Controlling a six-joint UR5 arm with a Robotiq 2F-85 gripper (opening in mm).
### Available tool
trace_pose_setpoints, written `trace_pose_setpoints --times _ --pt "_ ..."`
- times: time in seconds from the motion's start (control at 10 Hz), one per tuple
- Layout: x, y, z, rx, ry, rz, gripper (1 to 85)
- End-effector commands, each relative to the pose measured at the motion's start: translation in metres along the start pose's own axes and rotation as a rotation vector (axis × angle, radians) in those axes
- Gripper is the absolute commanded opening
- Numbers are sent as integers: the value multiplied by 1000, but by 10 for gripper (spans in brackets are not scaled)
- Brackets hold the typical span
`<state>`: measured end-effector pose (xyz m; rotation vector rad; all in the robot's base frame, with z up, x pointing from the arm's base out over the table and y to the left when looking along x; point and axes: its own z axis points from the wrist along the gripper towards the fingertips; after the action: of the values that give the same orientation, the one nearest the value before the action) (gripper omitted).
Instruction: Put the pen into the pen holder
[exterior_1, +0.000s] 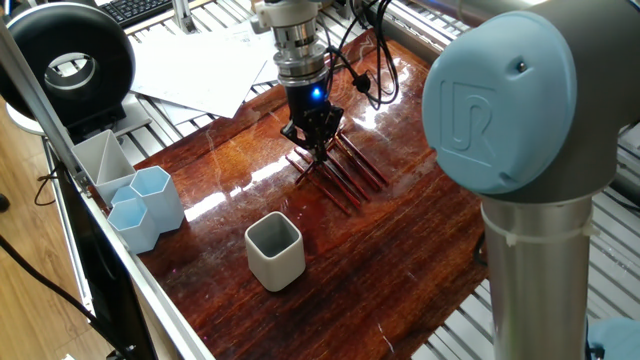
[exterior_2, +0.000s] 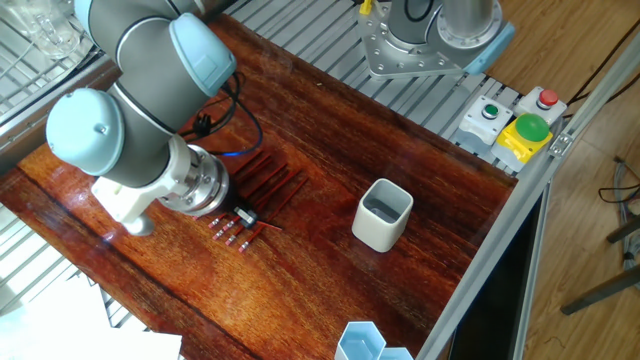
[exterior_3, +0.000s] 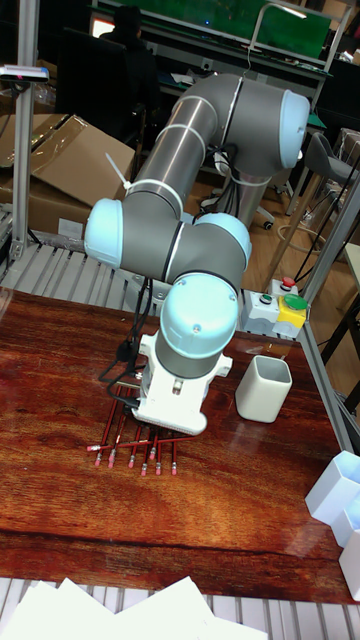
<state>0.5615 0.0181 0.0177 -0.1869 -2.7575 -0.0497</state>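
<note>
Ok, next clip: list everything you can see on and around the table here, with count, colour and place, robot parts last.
pens: several, count unclear, dark red, in a row mid-table under the gripper
pen holder: one, off-white with grey inside, upright near the table's front edge, apart from the pens
hexagonal cups: two, pale blue, at the table's corner
compartment tray: one, grey, just behind the cups
paper sheets: a few, white, beyond the far edge
button boxes: three, two white and one yellow, with red and green buttons, off the table
table: one, glossy red-brown wood
gripper: one, dark, down at the pens; grip state unclear
arm: one, grey with pale blue caps
</note>
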Motion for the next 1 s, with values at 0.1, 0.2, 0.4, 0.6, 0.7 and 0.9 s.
trace_pose_setpoints --times 0.1,0.2,0.4,0.6,0.7,0.9 --pt "4 7 -10 -15 -8 26 10" --pt "8 8 -13 -16 -7 29 10" --pt "19 17 -25 -33 -11 27 10" --pt "45 40 -45 -79 -15 37 10" --pt "56 47 -52 -85 -23 42 10" --pt "77 60 -61 -109 -41 46 10"
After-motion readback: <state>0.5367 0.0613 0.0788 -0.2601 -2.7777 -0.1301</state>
